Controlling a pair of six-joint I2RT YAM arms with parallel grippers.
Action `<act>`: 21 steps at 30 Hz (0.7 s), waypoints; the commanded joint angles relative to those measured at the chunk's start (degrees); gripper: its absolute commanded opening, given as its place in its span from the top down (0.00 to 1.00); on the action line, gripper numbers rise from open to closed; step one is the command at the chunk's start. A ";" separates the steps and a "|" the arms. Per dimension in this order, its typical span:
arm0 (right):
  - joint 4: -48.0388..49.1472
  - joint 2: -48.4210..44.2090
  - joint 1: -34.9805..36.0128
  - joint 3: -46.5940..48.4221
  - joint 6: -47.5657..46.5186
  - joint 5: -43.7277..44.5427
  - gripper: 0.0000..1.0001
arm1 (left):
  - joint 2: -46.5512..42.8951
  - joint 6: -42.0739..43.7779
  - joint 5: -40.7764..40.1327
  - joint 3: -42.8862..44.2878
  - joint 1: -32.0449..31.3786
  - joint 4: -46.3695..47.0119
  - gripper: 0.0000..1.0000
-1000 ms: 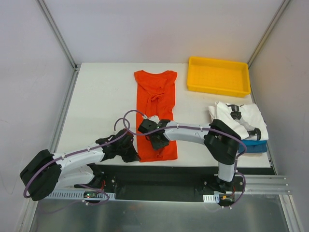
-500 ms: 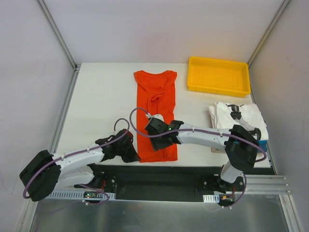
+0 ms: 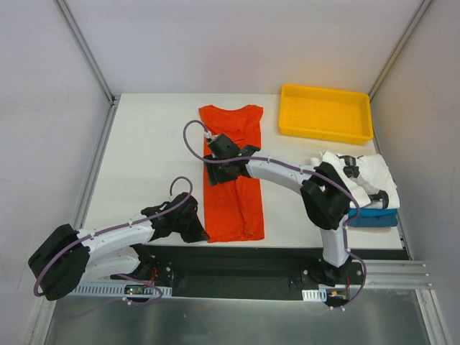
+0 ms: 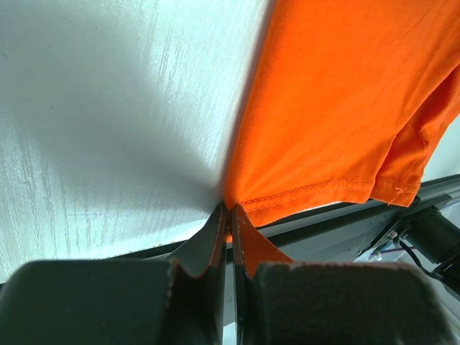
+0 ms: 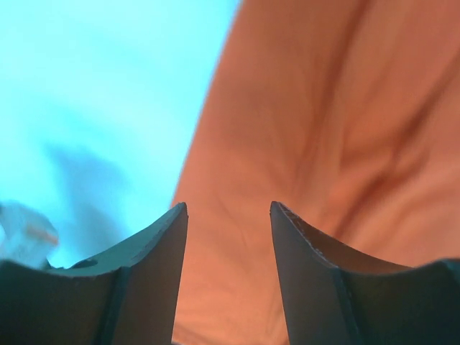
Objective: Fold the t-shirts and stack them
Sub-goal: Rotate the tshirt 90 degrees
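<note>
The left tool is pinching the hem of the lengthwise-folded orange t-shirt, the right tool is hovering open, empty, stacking pending.

Matt cloth t-shirt, smooth plastic tray

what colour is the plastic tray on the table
Yellow; the tray shows best in the top view.

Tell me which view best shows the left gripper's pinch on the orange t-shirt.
Left wrist: the left gripper is shut on the orange t-shirt at its hem corner. Top external shows the gripper at that corner, fingers hidden; right wrist shows the shirt elsewhere, not the pinch.
</note>
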 commanded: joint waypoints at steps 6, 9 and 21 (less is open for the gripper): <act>3.44 12.57 -6.14 14.51 -4.32 -10.33 0.46 | 1.56 1.55 -0.69 -0.96 -0.72 -4.49 1.00; 2.92 13.01 -7.81 14.33 -4.67 -8.75 0.46 | 1.04 1.11 -0.60 -1.40 -0.63 -4.49 1.00; -1.04 14.95 -13.27 14.42 -5.28 -6.19 0.46 | 0.25 1.38 -0.43 -1.84 -0.63 -4.58 1.00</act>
